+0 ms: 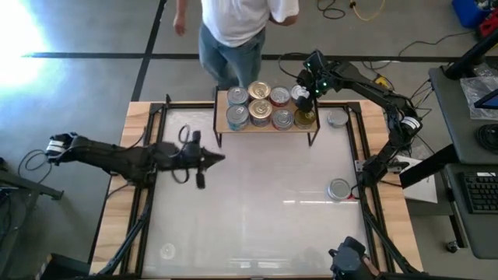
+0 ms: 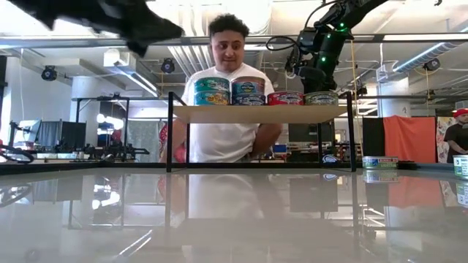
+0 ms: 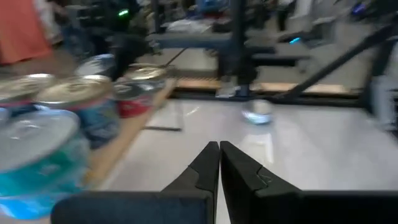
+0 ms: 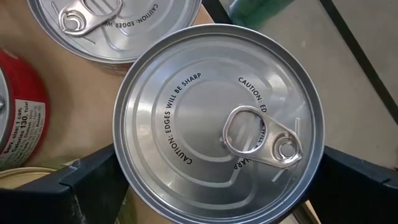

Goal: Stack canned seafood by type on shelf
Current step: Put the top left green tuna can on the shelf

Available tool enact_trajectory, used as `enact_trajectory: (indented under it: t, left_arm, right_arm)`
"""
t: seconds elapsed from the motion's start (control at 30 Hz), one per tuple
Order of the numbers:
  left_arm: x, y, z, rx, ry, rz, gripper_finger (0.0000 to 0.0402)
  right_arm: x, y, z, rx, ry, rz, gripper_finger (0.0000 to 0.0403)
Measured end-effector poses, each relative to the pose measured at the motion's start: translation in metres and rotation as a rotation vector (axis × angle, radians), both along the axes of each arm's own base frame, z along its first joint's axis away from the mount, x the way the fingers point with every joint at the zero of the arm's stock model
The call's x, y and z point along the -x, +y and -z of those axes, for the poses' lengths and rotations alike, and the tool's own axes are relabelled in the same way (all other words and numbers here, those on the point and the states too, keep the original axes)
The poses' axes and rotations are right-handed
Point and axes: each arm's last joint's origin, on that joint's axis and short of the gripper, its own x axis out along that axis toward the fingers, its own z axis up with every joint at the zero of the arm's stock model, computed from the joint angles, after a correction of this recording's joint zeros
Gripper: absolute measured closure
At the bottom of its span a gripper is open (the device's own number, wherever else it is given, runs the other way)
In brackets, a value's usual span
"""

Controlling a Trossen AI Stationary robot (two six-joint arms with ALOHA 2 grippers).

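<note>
My wrist view crops the silver tin at six o'clock, a second tin cut off at twelve, a red tin clipped at nine, my left wrist's shelf tins blurred, labels unreadable.

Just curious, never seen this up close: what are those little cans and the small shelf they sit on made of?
The can under the open right gripper looks like bare metal: a shiny silver lid with stamped rings, embossed caution lettering and a pull tab. The shelf seems to be a pale wood board, matte, on thin black legs, probably metal. The left gripper is shut, away from them.
</note>
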Motion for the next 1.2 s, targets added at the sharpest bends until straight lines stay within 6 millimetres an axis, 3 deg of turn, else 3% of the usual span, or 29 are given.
enact_trajectory:
  t: [0.13, 0.4, 0.67, 0.83, 1.07, 1.2]
  left_arm:
    - [-0.034, 0.029, -0.015, -0.011, 0.065, -0.037, 0.0401]
    - [-0.118, 0.107, -0.052, -0.007, 0.042, -0.122, 0.0401]
    - [-0.192, 0.139, -0.051, -0.011, 0.067, -0.169, 0.0401]
    - [-0.223, 0.165, -0.047, -0.014, 0.152, -0.259, 0.0401]
    - [-0.25, 0.189, -0.042, -0.036, 0.16, -0.127, 0.0402]
    - [-0.263, 0.2, -0.037, -0.134, 0.204, -0.077, 0.0401]
  right_arm:
    - [0.0, 0.0, 0.0, 0.004, 0.005, -0.013, 0.0003]
    - [-0.001, 0.001, 0.0, 0.022, 0.016, -0.055, 0.0003]
    - [-0.002, 0.001, 0.0, 0.027, 0.015, -0.06, 0.0003]
    - [-0.002, 0.0, -0.001, 0.036, 0.009, -0.061, 0.0003]
    - [-0.002, 0.0, -0.001, 0.038, 0.011, -0.068, 0.0003]
    - [-0.002, 0.001, -0.001, 0.039, 0.017, -0.074, 0.0003]
